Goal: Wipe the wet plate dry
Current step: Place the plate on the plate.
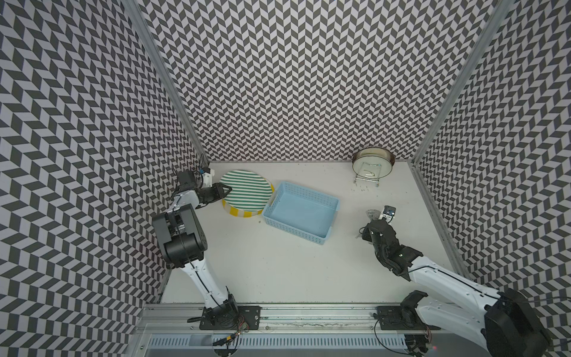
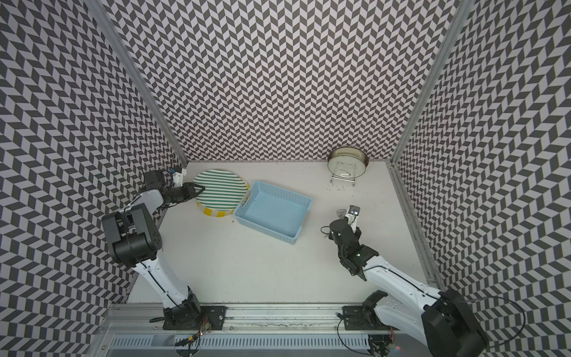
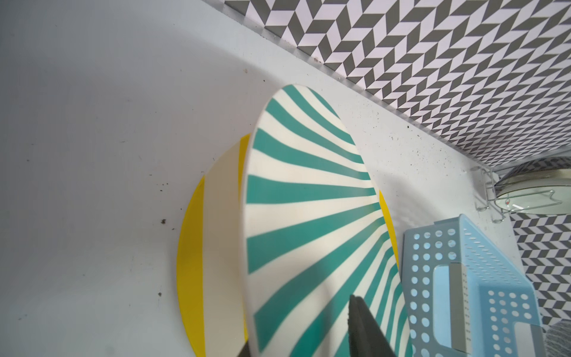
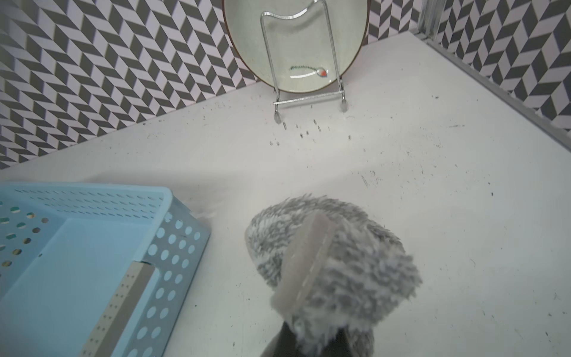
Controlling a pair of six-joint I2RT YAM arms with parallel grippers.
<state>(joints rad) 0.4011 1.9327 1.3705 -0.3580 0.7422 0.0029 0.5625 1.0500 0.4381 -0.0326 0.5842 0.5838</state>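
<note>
Grey fluffy pad (image 4: 333, 265) is clamped in right end effector (image 4: 312, 343); left end effector (image 1: 228, 188) straddles striped plate (image 3: 309, 201), grip unclear.

Green-striped plate (image 1: 245, 190), yellow-striped plate (image 3: 216, 247), pale blue basket (image 1: 309, 193), grey mottled mitt (image 4: 333, 262).

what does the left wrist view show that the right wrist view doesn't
Only the left wrist view: the green-striped plate, over a yellow-striped plate.
Only the right wrist view: the grey fluffy pad seen whole, with its strap; a fuzzy grey sliver at the left wrist picture's corner may be that pad.
Both: the blue basket, the cream plate on its wire stand, the white table and chevron wall.
</note>
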